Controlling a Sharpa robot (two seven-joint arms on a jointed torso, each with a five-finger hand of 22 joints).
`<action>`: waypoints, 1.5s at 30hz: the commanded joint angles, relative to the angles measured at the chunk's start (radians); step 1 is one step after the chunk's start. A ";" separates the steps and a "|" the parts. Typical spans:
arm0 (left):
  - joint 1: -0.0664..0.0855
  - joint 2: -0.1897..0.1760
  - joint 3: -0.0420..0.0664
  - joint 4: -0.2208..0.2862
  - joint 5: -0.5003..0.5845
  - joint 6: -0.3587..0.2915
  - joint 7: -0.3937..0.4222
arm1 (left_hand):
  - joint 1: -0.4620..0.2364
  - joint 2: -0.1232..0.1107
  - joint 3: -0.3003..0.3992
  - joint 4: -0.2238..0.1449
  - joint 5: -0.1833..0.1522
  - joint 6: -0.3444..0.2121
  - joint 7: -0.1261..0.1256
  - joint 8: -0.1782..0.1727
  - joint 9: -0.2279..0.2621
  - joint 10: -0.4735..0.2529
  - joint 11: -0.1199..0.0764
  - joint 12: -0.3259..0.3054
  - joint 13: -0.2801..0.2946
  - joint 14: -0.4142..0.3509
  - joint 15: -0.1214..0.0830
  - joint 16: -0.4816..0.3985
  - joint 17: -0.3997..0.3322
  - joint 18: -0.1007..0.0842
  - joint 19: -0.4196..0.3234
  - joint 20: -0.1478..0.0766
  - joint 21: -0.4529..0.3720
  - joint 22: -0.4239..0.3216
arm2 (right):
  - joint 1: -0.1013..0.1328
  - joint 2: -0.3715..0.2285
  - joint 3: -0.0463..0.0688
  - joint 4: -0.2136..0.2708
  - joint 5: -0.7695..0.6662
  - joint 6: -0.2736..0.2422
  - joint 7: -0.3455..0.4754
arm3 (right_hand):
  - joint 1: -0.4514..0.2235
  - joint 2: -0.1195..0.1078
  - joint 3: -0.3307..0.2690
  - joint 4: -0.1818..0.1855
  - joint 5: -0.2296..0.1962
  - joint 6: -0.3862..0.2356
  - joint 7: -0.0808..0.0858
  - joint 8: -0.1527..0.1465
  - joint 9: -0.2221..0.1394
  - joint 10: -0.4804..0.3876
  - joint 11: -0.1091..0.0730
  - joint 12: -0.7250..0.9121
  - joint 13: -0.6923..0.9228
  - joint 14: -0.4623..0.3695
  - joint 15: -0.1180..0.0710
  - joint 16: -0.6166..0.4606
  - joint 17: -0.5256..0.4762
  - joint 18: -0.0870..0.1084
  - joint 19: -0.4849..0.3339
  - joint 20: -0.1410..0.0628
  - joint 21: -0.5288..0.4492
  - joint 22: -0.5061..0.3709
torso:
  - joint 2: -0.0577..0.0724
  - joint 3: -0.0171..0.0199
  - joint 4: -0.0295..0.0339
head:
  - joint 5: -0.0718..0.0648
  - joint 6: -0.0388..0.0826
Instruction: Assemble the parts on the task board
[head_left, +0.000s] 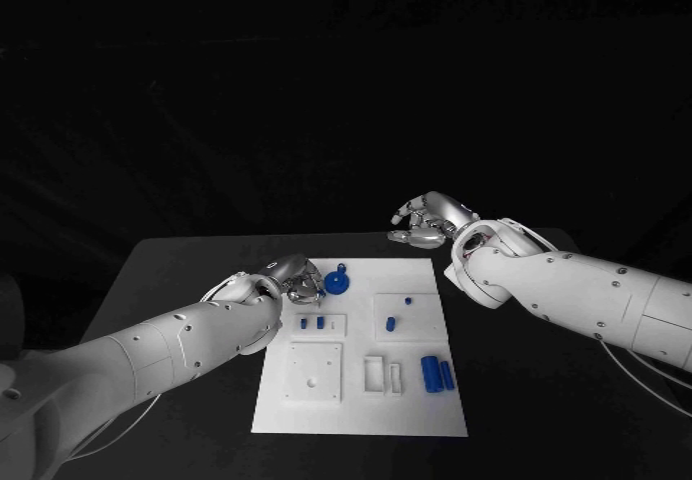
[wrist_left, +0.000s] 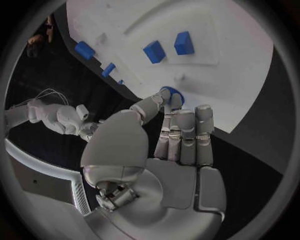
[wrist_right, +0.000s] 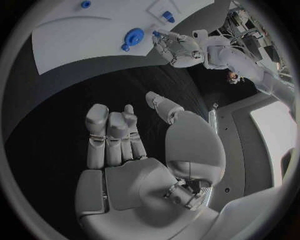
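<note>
White task board (head_left: 361, 400) lies flat mid-counter (head_left: 173, 270), black surface all round it. Left robot hand (head_left: 293, 277) sits at the board's far left corner, fingers reaching onto the board next to the round blue part (head_left: 336, 282). In the left wrist view the left robot hand (wrist_left: 169, 150) has thumb and one fingertip touching a small blue piece (wrist_left: 172, 95) at the board edge; other fingers straight and side by side. Looks like a pinch on it, part still down on the board (wrist_left: 237, 70).

Right robot hand (head_left: 428, 222) is off the board, above the bare counter past the far right corner, holding nothing. Right wrist view: right robot hand (wrist_right: 144, 150) with fingers curled in loosely together, thumb apart, nothing between them, black counter (wrist_right: 62, 100) beneath.

Other blue parts on the board: two small blocks (head_left: 310, 323) in a recess left of centre, a small peg (head_left: 391, 323) and a tiny one (head_left: 408, 299) on the right square, two long cylinders (head_left: 436, 373) side by side near the right edge. White square plate (head_left: 315, 372) and a slotted white piece (head_left: 384, 374) toward the near end.
</note>
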 joint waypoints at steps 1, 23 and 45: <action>0.001 0.002 -0.004 -0.004 -0.031 0.049 -0.003 | 0.000 0.007 0.004 -0.002 0.005 0.008 0.003 0.004 0.001 0.008 0.000 0.003 0.001 0.008 -0.002 0.003 -0.001 0.047 0.005 -0.028 0.006 0.014 | 0.000 0.000 0.000 0.001 -0.006 0.013 0.006 | 0.008 0.002 -0.005 0.000 0.006 -0.008 0.014 0.006 0.001 0.005 0.000 0.004 -0.001 0.008 -0.002 -0.005 0.001 0.095 -0.001 -0.004 -0.005 0.008 | 0.000 0.0013 -0.0021 | 0.002 -0.001; -0.003 -0.011 -0.005 -0.003 -0.042 0.056 -0.012 | 0.000 0.009 0.005 -0.004 0.007 0.009 0.003 0.005 0.001 0.010 0.000 0.002 0.001 0.008 -0.002 0.002 -0.002 0.045 0.005 -0.029 0.006 0.015 | 0.000 0.000 0.000 0.000 -0.006 0.014 0.006 | 0.008 0.002 -0.005 0.000 0.006 -0.008 0.014 0.006 0.001 0.005 0.000 0.004 -0.002 0.008 -0.002 -0.005 0.001 0.095 -0.001 -0.004 -0.006 0.008 | 0.000 0.0011 -0.0018 | 0.003 -0.005; -0.004 -0.019 -0.005 0.004 -0.040 0.080 -0.017 | -0.001 0.010 0.005 -0.006 0.011 0.010 0.002 0.007 0.000 0.013 -0.001 0.002 0.002 0.010 -0.003 0.003 -0.002 0.044 0.005 -0.030 0.006 0.015 | 0.000 -0.001 0.000 -0.002 -0.006 0.014 0.007 | 0.009 0.002 -0.005 0.000 0.006 -0.008 0.014 0.006 0.001 0.005 0.000 0.004 -0.002 0.008 -0.002 -0.005 0.001 0.095 0.000 -0.004 -0.006 0.008 | 0.000 0.0019 -0.0024 | 0.005 -0.006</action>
